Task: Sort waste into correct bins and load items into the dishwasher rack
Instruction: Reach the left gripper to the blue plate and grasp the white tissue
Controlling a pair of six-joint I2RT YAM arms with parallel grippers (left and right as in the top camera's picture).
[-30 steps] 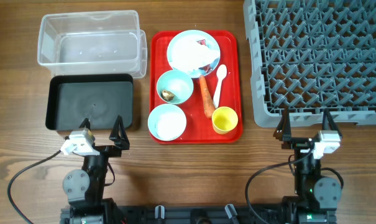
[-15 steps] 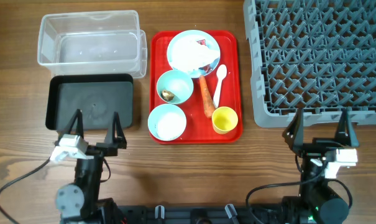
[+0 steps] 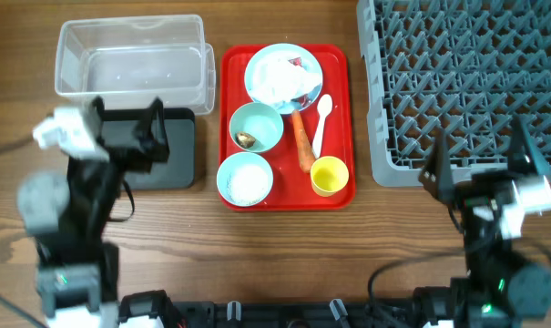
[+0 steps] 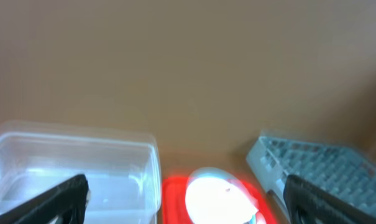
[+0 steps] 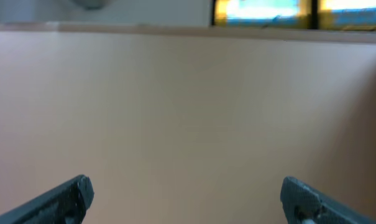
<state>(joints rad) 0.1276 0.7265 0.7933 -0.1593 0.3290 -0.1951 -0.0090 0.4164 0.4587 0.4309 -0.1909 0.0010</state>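
From overhead, a flat red tray (image 3: 341,137) sits mid-table on the wooden table (image 3: 211,260). At its far end is a pale blue round plate (image 3: 253,75) holding a crumpled white tissue (image 3: 280,80) and a small red wrapper (image 3: 296,63). Nearer, a pale blue bowl (image 3: 268,117) holds a small brown food scrap (image 3: 245,139), and a second pale bowl (image 3: 223,173) holds loose white rice grains (image 3: 248,186). An orange carrot (image 3: 302,144) and a white plastic spoon (image 3: 320,123) lie side by side to the right of the bowls, with a small yellow cup (image 3: 330,176) at the tray's near right corner. To the left of the tray stand a clear plastic rectangular tub (image 3: 138,71) and, nearer, a shallow black rectangular tub (image 3: 180,146), mostly covered by the left arm. The large grey plastic grid rack (image 3: 466,73) fills the right. The left gripper (image 3: 127,111) hangs over the black tub and the right gripper (image 3: 478,138) over the rack's near edge. Both have their jaws spread wide with nothing between them.

In the left wrist view, both dark fingers (image 4: 57,199) stand far apart at the bottom corners. Between them are the clear tub, the tray with the plate, and a corner of the rack, all blurred.

The right wrist view shows two grey fingers (image 5: 60,199) spread apart before a plain tan surface. None of the task's things appear there.
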